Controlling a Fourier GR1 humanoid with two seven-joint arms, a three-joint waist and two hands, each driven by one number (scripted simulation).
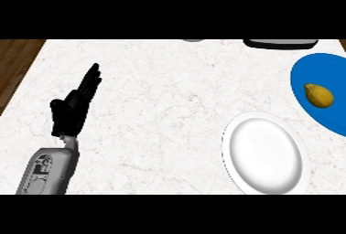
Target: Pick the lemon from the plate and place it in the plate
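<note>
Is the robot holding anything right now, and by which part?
Nothing is held. The left hand is open; the lemon lies on the blue plate. No right hand shows.

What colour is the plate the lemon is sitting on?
Blue; the plate under the lemon shows in the head view, at the right edge.

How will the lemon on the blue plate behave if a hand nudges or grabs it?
The lemon is a rounded oval lying on its side on the blue plate, so a nudge would probably roll or spin it. Its skin looks smooth and its ends taper, so fingers may slide off there; a grasp across the middle seems safer. It likely keeps its shape when held.
</note>
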